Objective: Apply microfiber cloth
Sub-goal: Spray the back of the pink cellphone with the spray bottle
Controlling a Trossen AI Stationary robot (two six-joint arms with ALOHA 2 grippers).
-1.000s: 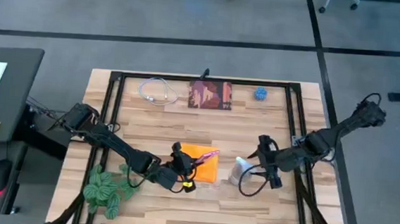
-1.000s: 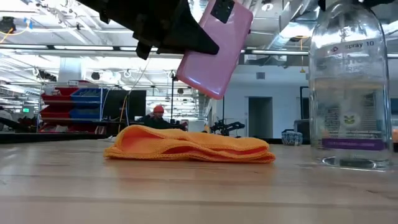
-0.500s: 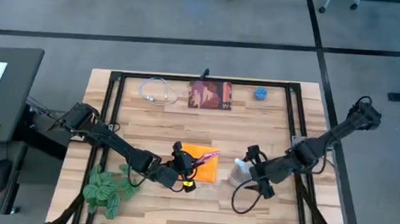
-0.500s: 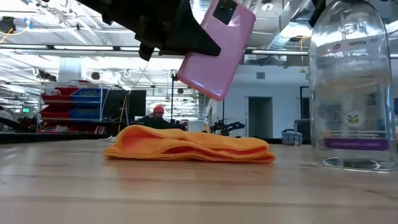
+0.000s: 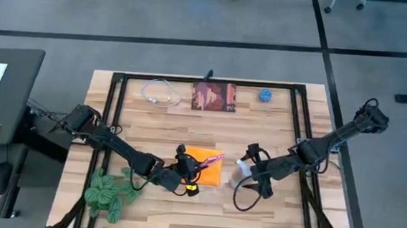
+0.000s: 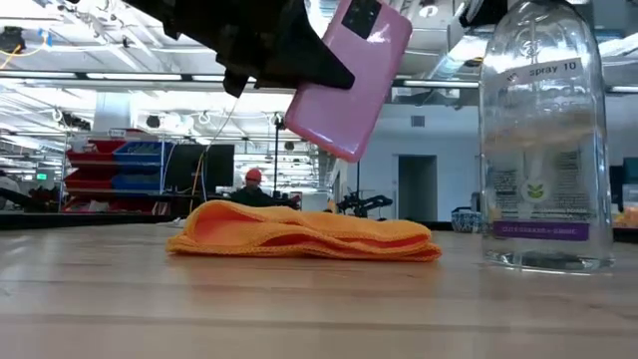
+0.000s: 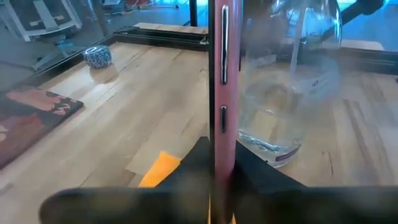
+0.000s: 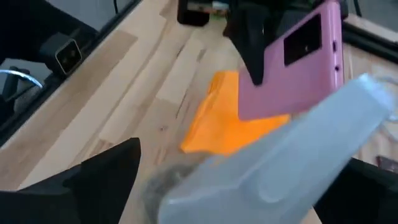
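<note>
While the left gripper [image 5: 191,172] clamps a pink smartphone [image 6: 349,80] above the microfiber cloth [image 6: 304,232], the right gripper [image 5: 246,173] is open at the clear spray bottle [image 6: 543,150].

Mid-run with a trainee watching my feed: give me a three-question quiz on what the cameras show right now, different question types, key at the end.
1. True or false: the pink phone is lying flat on the microfiber cloth.
2. Multiple choice: what is the left gripper holding? A) the clear spray bottle B) the pink phone C) the microfiber cloth
3. Fill in: in the high view, the right gripper is at the ______.

Key
1. False. The phone is held tilted in the air above the cloth.
2. B.
3. Clear spray bottle, which stands on the table beside the cloth.
</note>
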